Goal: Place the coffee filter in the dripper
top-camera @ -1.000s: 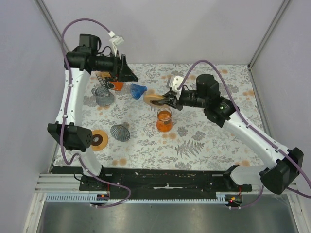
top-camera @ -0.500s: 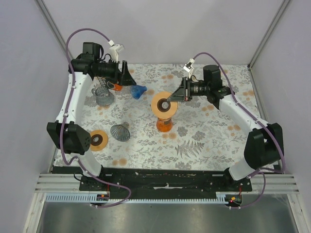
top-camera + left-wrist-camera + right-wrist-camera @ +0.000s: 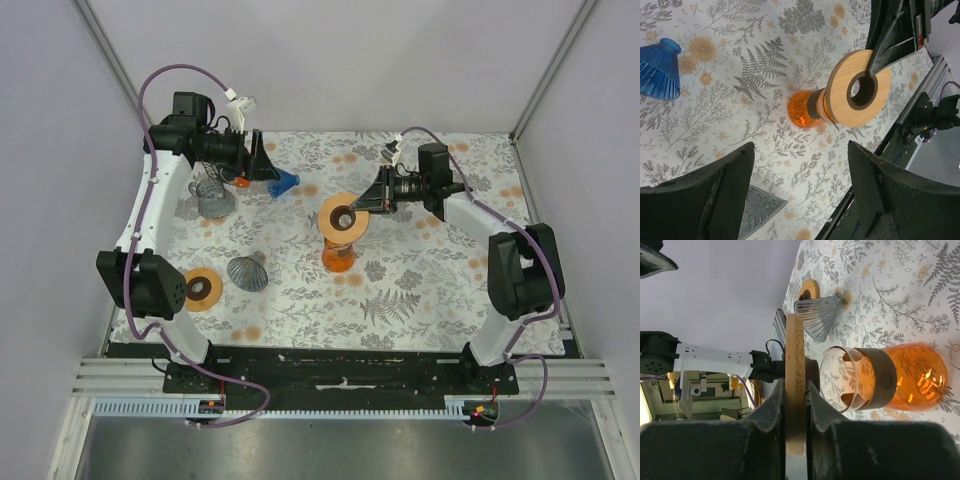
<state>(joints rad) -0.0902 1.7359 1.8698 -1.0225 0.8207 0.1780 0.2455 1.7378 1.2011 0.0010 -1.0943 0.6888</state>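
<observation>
**Ring gripped over the carafe; filter lying loose on the bench**

Top view: the wooden ring [image 3: 356, 228] is clamped by its rim in the right gripper [image 3: 370, 204] and is held over the mouth of the orange carafe [image 3: 338, 256] at mid bench [image 3: 420, 290]. The grey ribbed filter [image 3: 246, 272] is seen on its side, toward the near left corner and apart from both grippers. A second ring [image 3: 190, 288] lies just beside it at the left edge. The blue cone [image 3: 285, 183] lies near the far edge, beside the left gripper [image 3: 262, 160], and a wire cone [image 3: 212, 197] is found toward the far left corner.

Left wrist view: the left gripper [image 3: 801, 150] is spread wide with nothing between its fingers. The ring [image 3: 840, 95] is seen face-on, tilted, in front of the carafe [image 3: 800, 109].

Right wrist view: the ring [image 3: 795, 340] is seen edge-on, pinched between the fingers [image 3: 772, 405]. It is held just off the carafe [image 3: 895, 377] mouth; contact cannot be told. The filter [image 3: 820, 312] is seen beyond.
</observation>
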